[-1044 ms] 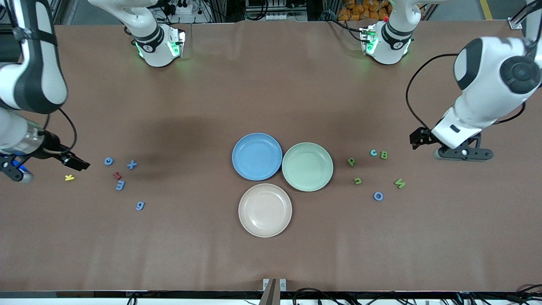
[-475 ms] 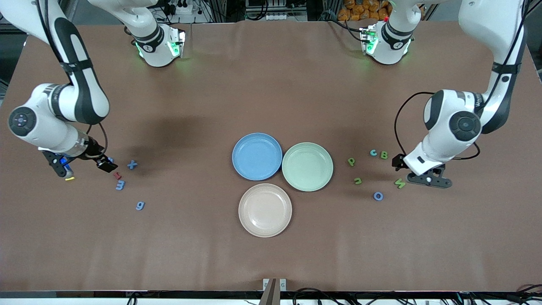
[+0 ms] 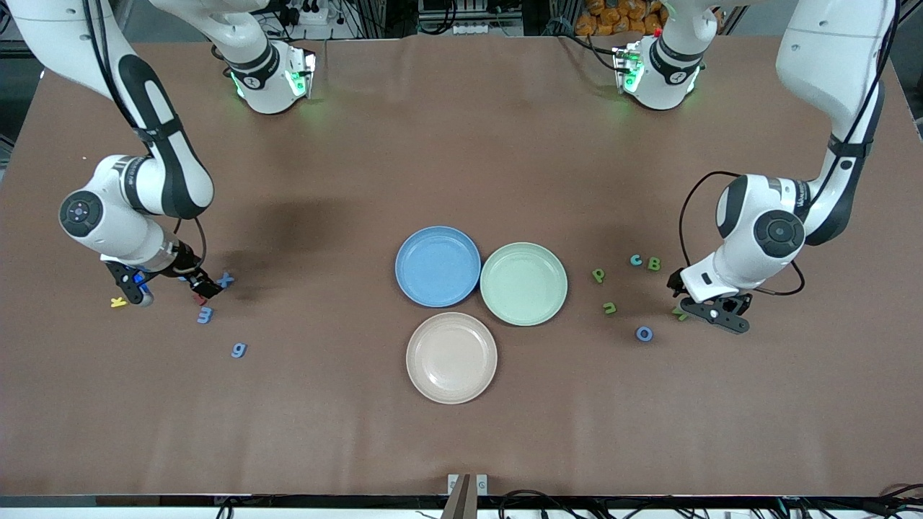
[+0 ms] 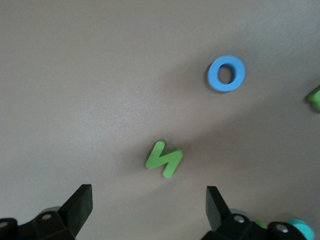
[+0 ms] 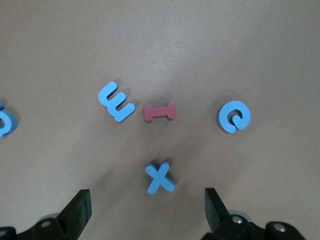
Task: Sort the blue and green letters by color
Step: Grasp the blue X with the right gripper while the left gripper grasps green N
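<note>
Letters, blue and green: scattered flat on the brown table in two groups, all outside the plates.

Toward the right arm's end: blue x, blue E, blue e and, nearest the front camera, blue g. Mixed in with them: dark red I, just between the E and the e, touching neither. Off alone, nearer that end of the table: yellow letter.

Toward the left arm's end: green p, green B with a teal c just beside it, green n, blue o and a green zigzag letter, well apart from the o.

Mid-table, three plates bunched together: blue plate and green plate side by side with rims touching, beige plate nearer the front camera, close against both. Bare glazed insides on all three.

Right gripper: low over the blue group, jaws spread wide, gripping nothing, x lying on the table in line with the gap.

Left gripper: low over the green zigzag letter, jaws likewise spread wide, gripping nothing, letter flat on the table below.
</note>
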Action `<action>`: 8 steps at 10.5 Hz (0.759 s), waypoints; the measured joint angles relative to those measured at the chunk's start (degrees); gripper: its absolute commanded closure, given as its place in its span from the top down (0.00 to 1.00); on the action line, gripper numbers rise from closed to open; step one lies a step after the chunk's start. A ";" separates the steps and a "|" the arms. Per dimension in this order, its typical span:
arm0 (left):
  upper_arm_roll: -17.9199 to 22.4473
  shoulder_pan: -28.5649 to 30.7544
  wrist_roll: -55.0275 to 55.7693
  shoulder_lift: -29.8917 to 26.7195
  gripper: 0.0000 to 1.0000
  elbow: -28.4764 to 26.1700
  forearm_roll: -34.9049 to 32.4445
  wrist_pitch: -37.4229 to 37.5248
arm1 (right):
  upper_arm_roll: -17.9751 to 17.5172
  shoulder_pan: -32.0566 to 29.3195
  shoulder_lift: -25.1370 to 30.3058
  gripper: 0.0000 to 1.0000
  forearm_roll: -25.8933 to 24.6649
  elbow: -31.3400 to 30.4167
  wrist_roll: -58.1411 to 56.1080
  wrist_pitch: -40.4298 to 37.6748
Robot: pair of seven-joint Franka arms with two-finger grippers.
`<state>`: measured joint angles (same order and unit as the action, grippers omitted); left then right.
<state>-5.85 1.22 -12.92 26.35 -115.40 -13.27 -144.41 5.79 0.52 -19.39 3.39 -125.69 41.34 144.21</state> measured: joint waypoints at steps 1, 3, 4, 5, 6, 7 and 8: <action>-0.01 0.87 -2.54 1.61 0.96 0.14 0.00 -1.71 | -0.03 -0.01 -1.24 1.00 0.06 -0.17 0.02 1.72; -0.07 1.68 -4.59 3.41 0.96 0.93 0.00 -2.59 | -0.02 -0.02 -3.39 1.00 0.11 -0.70 0.03 4.80; -0.15 1.68 -4.66 3.79 0.96 1.21 0.00 -2.59 | -0.02 -0.02 -4.20 1.00 0.11 -1.02 0.03 5.66; -0.29 1.67 -4.66 3.99 0.96 1.32 0.26 -2.59 | -0.03 -0.02 -4.76 1.00 0.11 -1.12 0.03 6.08; -0.45 1.67 -4.66 4.06 0.94 1.32 1.00 -2.59 | -0.03 -0.03 -5.19 0.99 0.12 -1.15 0.03 6.30; -0.63 1.67 -4.66 4.11 0.90 1.32 1.37 -2.59 | -0.15 -0.03 -5.50 0.94 0.12 -1.49 0.03 7.56; -0.75 1.67 -4.66 4.24 0.89 1.32 1.45 -2.58 | -0.32 -0.02 -5.90 0.87 0.12 -2.12 0.04 9.32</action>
<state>-6.60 2.89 -17.58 30.59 -114.08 -11.82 -146.99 5.47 0.50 -25.29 3.51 -127.82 41.37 153.53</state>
